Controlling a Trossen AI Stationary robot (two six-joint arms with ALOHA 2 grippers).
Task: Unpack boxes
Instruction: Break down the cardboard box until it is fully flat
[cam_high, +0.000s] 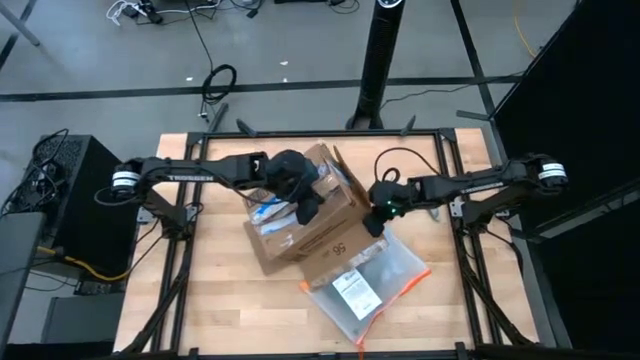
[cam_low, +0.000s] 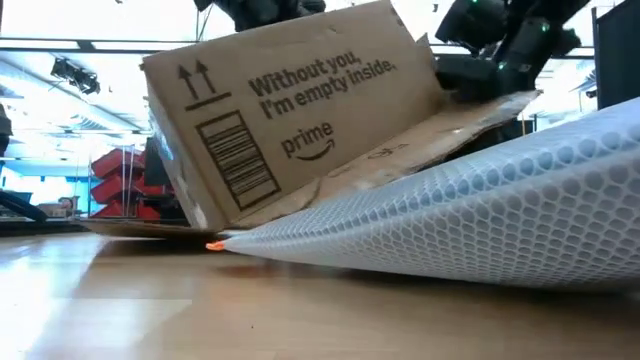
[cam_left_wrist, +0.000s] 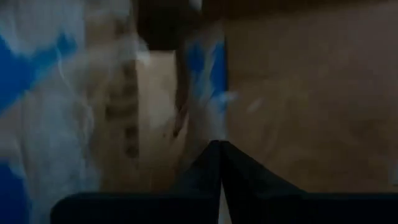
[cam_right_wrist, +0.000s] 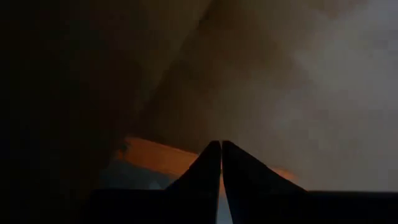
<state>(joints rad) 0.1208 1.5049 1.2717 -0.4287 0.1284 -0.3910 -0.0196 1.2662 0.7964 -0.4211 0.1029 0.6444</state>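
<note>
The box (cam_high: 310, 215) sits mid-table, tilted, its flap lying over the clear pouch (cam_high: 365, 285). My left claw (cam_high: 303, 212) is pressed shut on top of the box; my right claw (cam_high: 375, 222), also shut and empty, presses the flap's edge. I'd steady that flap, then lift slowly. Brown corrugated card, printed "56", barcode, arrows.

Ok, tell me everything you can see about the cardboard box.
The box is brown corrugated cardboard, lying tilted near the table's middle with flaps spread. One side is printed "Without you, I'm empty inside", "prime", arrows and a barcode; a flap shows "56". White-and-blue tape runs over its closed top. A flap overlaps the clear bubble pouch. The left gripper, shut, is on top; the right gripper, shut, sits at its right edge.
</note>
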